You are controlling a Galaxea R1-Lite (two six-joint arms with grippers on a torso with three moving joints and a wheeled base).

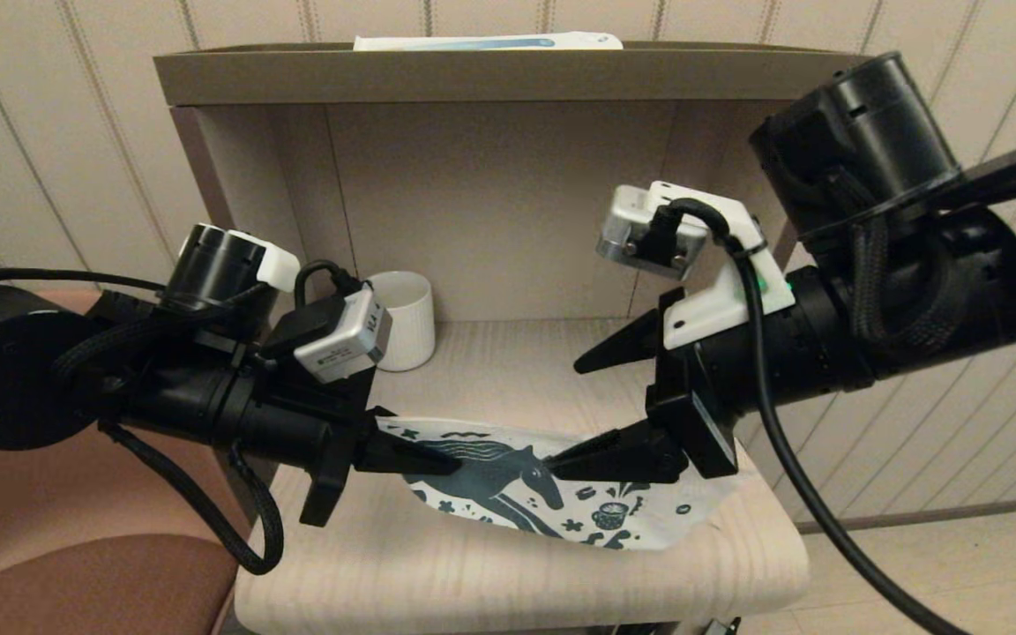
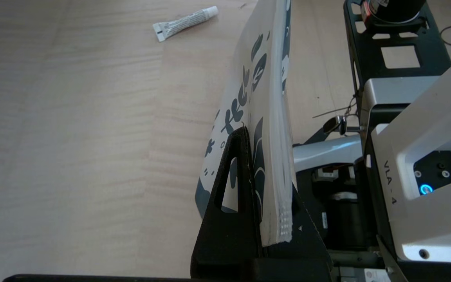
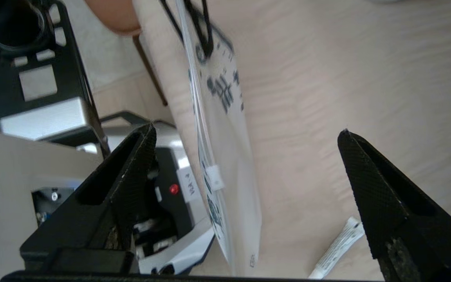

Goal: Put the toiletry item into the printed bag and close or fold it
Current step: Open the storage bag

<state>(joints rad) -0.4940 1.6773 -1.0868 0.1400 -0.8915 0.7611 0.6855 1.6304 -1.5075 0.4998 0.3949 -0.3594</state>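
Two black grippers are at work over the pale wood-grain tabletop (image 1: 490,564), and between them they have only one bag and one tube to deal with. The left gripper (image 2: 266,219) is clamped tight on one end of the flat white pouch printed with a dark teal horse, leaves and doodles (image 1: 552,498), holding it up on edge by its zip-strip side. The right gripper (image 3: 245,164) stands with its fingers spread wide, astride the pouch's other end and gripping nothing. The small slim white tube with a crimped end and little cap (image 2: 184,23) lies loose on the tabletop beside the pouch, not yet inside it; the right wrist view shows its crimped end just past the open fingers. To my eye the step in hand is the taking of the bag in both grippers: the bag is held ready, and the free gripper would need to close on the pouch's other end; the tube would come later, carried to the pouch's mouth, which would have to be parted first. Counting the rest: one white ribbed mug (image 1: 402,317) at the back of the alcove, and one long white-and-blue box (image 1: 486,41) on top of the shelf.
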